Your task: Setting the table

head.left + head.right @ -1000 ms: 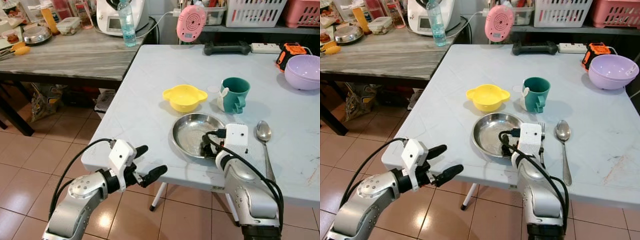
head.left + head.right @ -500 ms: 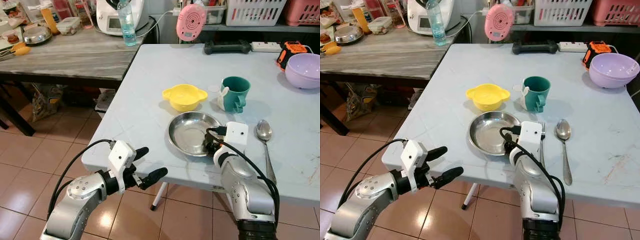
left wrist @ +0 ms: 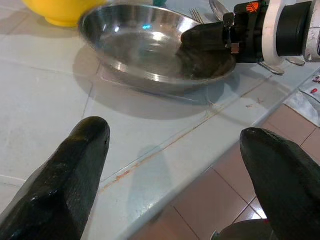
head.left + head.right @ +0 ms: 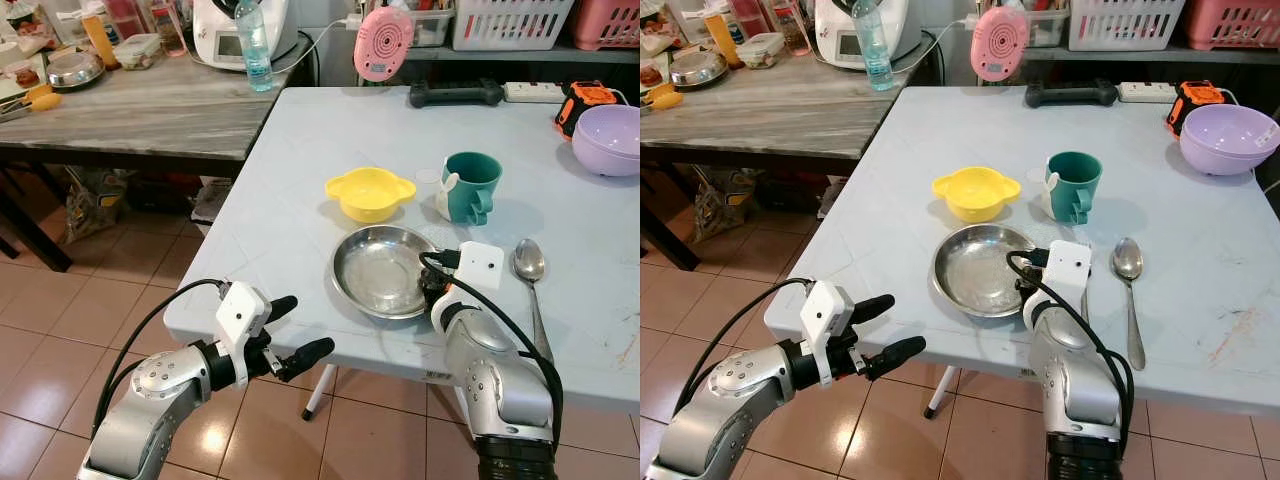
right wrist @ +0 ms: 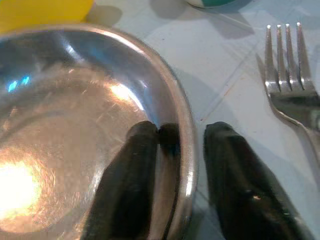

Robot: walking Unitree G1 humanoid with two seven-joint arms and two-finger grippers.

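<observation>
Steel plate (image 4: 380, 270) on the white table (image 4: 290, 220) near its front edge, right rim between the open right gripper (image 5: 172, 165) fingers, one inside, one outside; left gripper (image 4: 292, 330) spread wide off the table's edge.

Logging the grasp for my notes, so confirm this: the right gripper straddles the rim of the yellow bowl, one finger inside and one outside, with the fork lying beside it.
Wrong dish. The right gripper straddles the rim of the steel plate, not the yellow bowl, which sits untouched behind it. The right wrist view shows one finger inside the rim and one outside, with the fork lying beside it.
</observation>
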